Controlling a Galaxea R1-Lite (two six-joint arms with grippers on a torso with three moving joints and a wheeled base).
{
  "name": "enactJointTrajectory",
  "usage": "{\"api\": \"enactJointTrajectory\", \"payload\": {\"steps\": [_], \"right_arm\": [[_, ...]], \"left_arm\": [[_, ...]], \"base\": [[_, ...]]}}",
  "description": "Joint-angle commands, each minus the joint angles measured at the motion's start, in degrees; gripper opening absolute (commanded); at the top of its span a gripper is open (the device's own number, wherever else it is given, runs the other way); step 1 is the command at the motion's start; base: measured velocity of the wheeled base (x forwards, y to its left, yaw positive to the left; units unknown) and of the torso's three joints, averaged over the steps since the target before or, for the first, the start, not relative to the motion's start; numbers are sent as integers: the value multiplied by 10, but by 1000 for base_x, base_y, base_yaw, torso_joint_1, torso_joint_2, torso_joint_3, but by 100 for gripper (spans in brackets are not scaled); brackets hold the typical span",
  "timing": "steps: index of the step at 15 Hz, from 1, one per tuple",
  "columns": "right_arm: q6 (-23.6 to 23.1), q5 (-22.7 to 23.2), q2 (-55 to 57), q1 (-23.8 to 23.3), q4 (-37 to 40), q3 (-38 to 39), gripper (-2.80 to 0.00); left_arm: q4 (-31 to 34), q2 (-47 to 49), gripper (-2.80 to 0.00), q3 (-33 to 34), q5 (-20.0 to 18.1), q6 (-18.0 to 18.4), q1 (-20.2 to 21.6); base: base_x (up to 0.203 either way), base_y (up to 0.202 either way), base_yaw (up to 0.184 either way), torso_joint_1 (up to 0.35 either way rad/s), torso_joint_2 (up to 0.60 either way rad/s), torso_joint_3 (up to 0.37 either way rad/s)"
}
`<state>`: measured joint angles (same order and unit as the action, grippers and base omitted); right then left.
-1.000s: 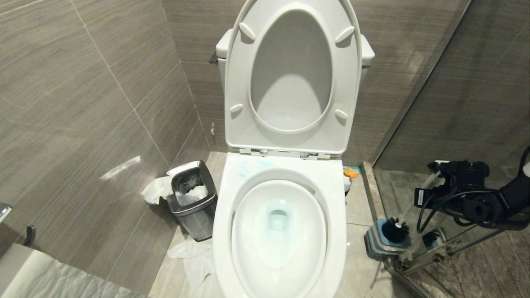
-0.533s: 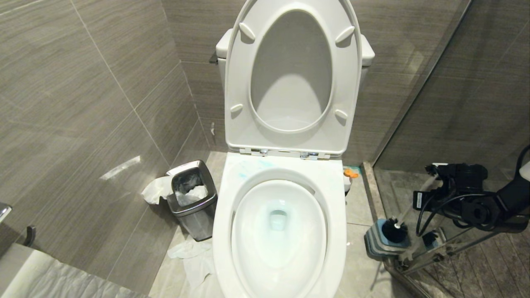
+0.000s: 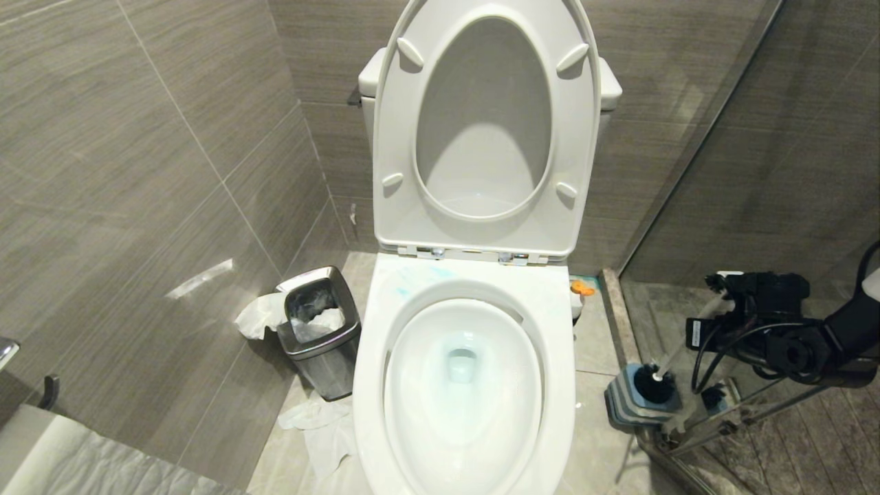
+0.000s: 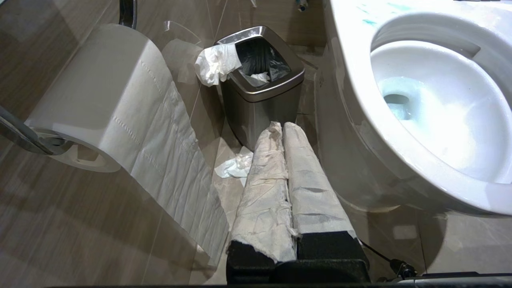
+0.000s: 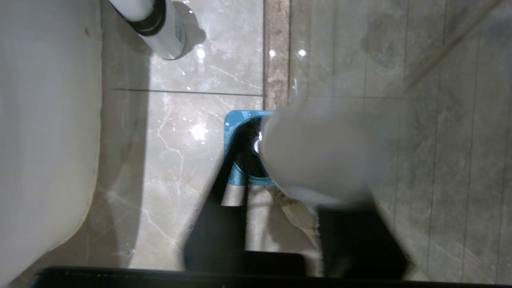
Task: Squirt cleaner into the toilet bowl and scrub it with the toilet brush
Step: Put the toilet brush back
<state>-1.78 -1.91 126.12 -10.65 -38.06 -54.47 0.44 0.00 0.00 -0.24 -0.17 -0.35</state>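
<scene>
The toilet bowl [image 3: 550,330] stands open with seat and lid raised, and bluish water sits at its bottom. Beside its right side on the floor is the cleaner [image 3: 578,295], a white bottle with an orange collar. The toilet brush [image 3: 653,386] has its black head down in the blue-and-grey holder [image 3: 627,407], and its white handle [image 5: 324,152] leans up to my right gripper [image 3: 722,289]. That gripper's jaws stand a little apart around the handle, with a gap on one side. My left gripper [image 4: 282,127] is parked low beside the bowl, with its paper-wrapped fingers pressed together and empty.
A small steel bin [image 3: 320,330] with tissue hanging out stands left of the toilet, and crumpled tissue [image 3: 320,423] lies on the floor nearby. A toilet paper roll [image 4: 100,92] hangs on the left wall. A glass shower partition [image 3: 687,158] and a raised floor strip [image 3: 619,316] border the holder.
The brush head has sunk a little deeper into its holder. The right gripper has shifted slightly along with the handle.
</scene>
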Motion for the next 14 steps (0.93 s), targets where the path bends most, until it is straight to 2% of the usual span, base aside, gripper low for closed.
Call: {"api": "enactJointTrajectory", "payload": {"steps": [1,7,10,14], "right_arm": [[-1,0,4,0,-2,2,0],[-4,4,-21,-1,-1,37,0],[-14,25,-86,-3,0,106,0],[-18,29,-184,-4,-1,162,0]], "left_arm": [[0,0,-280,0,0,0,0],[0,0,-280,0,0,0,-1],[0,0,-280,0,0,0,0],[0,0,-280,0,0,0,0]], "base": [[0,0,0,0,0,0],[0,0,0,0,0,0],[0,0,0,0,0,0],[0,0,0,0,0,0]]}}
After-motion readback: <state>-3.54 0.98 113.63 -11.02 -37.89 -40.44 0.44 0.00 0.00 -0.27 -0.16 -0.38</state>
